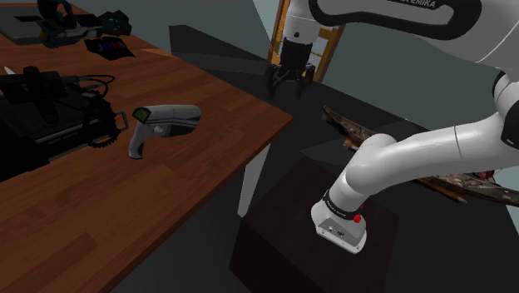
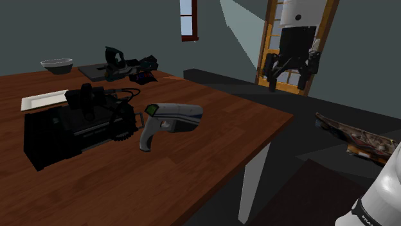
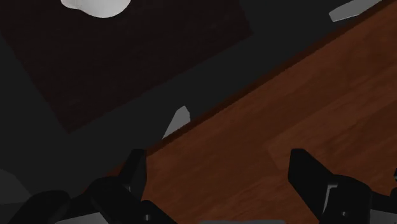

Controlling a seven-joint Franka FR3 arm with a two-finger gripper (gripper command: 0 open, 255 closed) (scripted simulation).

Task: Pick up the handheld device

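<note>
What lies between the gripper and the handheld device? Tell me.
Only bare tabletop. In the shoulder view, nothing sits between the open gripper, past the table's corner, and the grey handheld device.

1. A brown wooden desk (image 1: 175, 208) was carried on a white leg (image 1: 254, 179).
2. A grey handheld device (image 1: 166, 121) was laid on its side, nearest the corner above that leg.
3. A black boxy machine (image 1: 42, 125) was set just beside it.
4. A white tray (image 2: 44, 99), a bowl (image 2: 56, 64) and dark gear (image 2: 119, 64) were placed toward the far edge.
</note>
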